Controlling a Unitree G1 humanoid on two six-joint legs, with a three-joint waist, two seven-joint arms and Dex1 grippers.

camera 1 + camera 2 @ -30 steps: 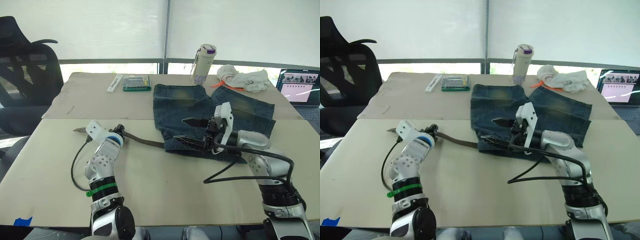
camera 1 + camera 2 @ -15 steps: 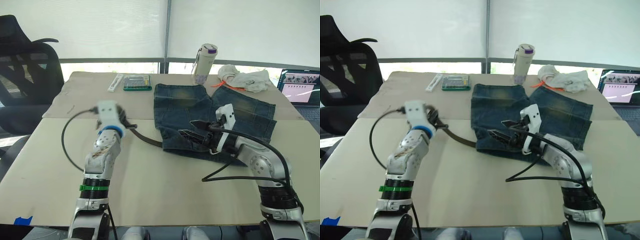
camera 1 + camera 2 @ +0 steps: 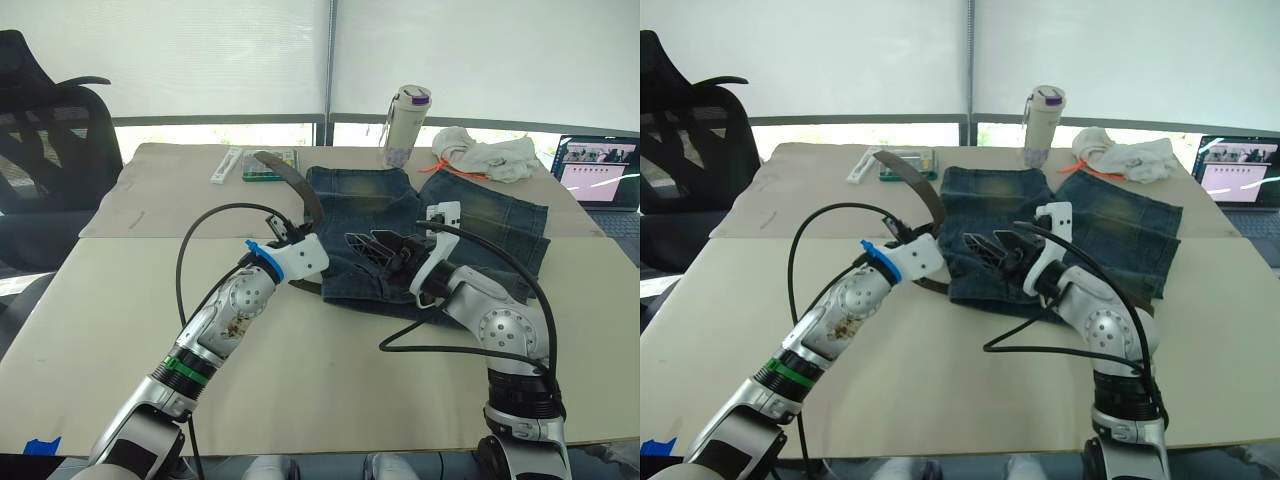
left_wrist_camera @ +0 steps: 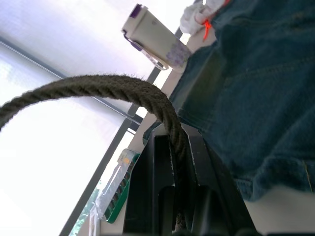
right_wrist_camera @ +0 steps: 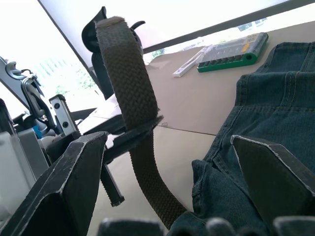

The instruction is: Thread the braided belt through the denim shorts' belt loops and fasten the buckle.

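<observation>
The denim shorts (image 3: 470, 215) lie flat on the table (image 3: 100, 320), waistband toward me. My left gripper (image 3: 292, 232) is shut on the braided belt (image 3: 300, 180) at the shorts' left edge. The dark strap arches up from the fingers (image 4: 197, 196) to a free end over the table. Its lower part (image 3: 932, 284) runs under my arm toward the waistband. My right gripper (image 3: 362, 240) hovers open over the waistband, just right of the held strap (image 5: 129, 88). The buckle is hidden. I cannot make out the belt loops.
A white bottle (image 3: 405, 125), a green box (image 3: 272, 165), a crumpled white cloth (image 3: 485, 155) and a laptop (image 3: 598, 172) sit along the table's far side. A black office chair (image 3: 50, 140) stands at the left. Black cables loop off both wrists.
My left arm has swung right to the shorts, raising the belt end into a high arch. The right gripper has shifted slightly left and stays open.
</observation>
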